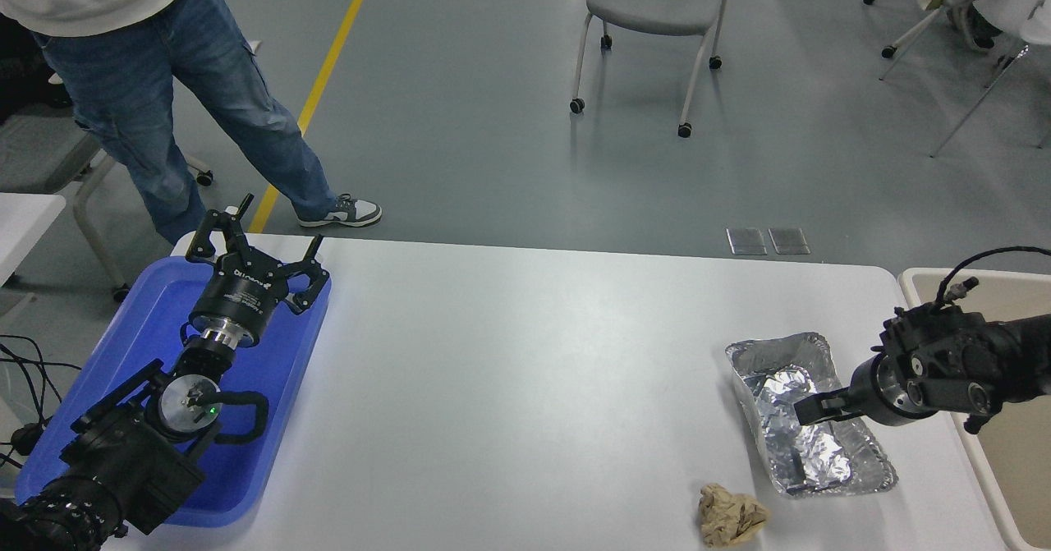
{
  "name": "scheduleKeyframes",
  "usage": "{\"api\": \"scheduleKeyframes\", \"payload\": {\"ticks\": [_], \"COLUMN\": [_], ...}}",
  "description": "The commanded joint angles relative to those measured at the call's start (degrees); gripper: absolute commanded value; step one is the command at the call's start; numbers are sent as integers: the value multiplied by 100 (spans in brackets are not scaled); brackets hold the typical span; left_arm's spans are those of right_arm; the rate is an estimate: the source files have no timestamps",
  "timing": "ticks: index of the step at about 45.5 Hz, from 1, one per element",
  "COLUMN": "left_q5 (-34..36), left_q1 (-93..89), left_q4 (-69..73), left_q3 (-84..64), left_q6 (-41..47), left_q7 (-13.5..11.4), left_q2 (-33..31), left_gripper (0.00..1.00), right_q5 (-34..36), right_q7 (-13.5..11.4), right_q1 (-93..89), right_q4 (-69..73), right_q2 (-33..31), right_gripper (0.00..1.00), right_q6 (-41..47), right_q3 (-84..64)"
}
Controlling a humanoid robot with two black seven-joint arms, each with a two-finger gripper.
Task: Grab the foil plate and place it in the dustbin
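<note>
Foil plate [809, 420] lies on the table [525, 354] near the right edge, its long side running from far-left to near-right, with a crumpled paper ball [731, 516] just beside its near-left corner. The dustbin [920, 282] stands off the table's right side, close to the plate, only its rim and part of its beige inside showing.

The step in hand looks like the reach for the grasp: the right gripper [813, 410] comes in low from the right and its tip hangs over the plate's hollow, about midway along it. Only one dark finger shows clearly against the foil, so I cannot tell how far the jaws are spread, nor whether the tip touches the foil or hangs just above it. Nothing is seen held.

The next move, as I judge it, calls for getting one finger inside the rim and one outside, on the right wall nearest the arm, then closing gently. Thin foil will likely crumple or slip under a hard pinch. After that a short lift and a carry to the right would bring it over the bin.

The left gripper [256, 249] is parked over a blue tray [148, 305] at the far left, fingers spread and holding nothing. A person [164, 75] stands beyond the table's far-left corner.
</note>
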Motion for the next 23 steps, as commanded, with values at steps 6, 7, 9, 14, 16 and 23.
{"api": "scheduleKeyframes", "payload": {"ticks": [6, 7, 9, 14, 16, 23], "left_q5": [0, 0, 0, 0, 0, 0], "left_q1": [0, 0, 0, 0, 0, 0], "left_q4": [0, 0, 0, 0, 0, 0], "left_q3": [0, 0, 0, 0, 0, 0], "left_q6": [0, 0, 0, 0, 0, 0], "left_q7": [0, 0, 0, 0, 0, 0], "left_q2": [0, 0, 0, 0, 0, 0], "left_gripper": [100, 100, 100, 100, 100, 100], "right_q5": [93, 128, 216, 453, 524, 577], "right_q7": [-6, -6, -6, -6, 3, 3], "right_q1": [-288, -288, -288, -288, -270, -244], "right_q4": [-246, -246, -220, -193, -158, -35], "right_q2": [43, 43, 43, 52, 52, 35], "right_gripper": [58, 51, 39, 23, 13, 0], "right_q6": [-262, -245, -210, -183, -157, 229], "right_q3": [95, 104, 104, 104, 96, 96]}}
